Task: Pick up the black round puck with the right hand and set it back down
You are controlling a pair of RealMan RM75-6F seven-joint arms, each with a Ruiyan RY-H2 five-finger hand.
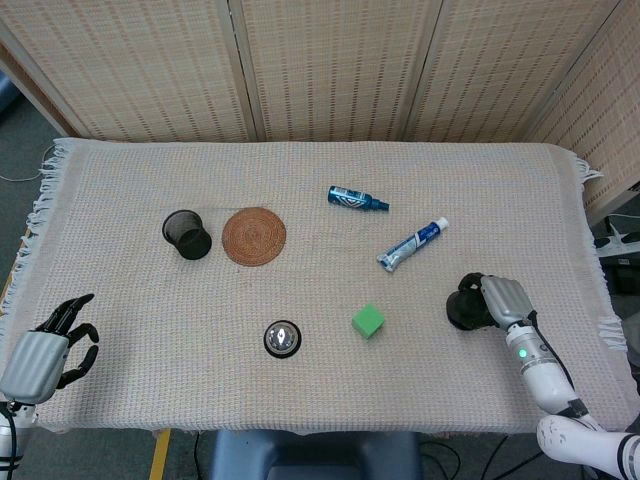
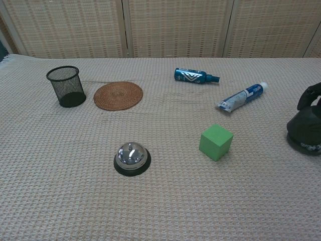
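Note:
The black round puck (image 1: 462,309) is at the right side of the table, at the frame's right edge in the chest view (image 2: 304,132). My right hand (image 1: 499,300) grips it from the right, dark fingers (image 2: 311,95) curled over its top. The puck is tilted, with white marks showing at its lower rim. Whether it still touches the cloth I cannot tell. My left hand (image 1: 45,350) hovers at the table's front left corner, fingers spread, holding nothing.
A green cube (image 1: 368,321) lies left of the puck, and a toothpaste tube (image 1: 412,244) and blue spray bottle (image 1: 356,198) lie behind it. A call bell (image 1: 283,338), woven coaster (image 1: 254,236) and black mesh cup (image 1: 187,234) stand further left. The table's right edge (image 1: 598,270) is close.

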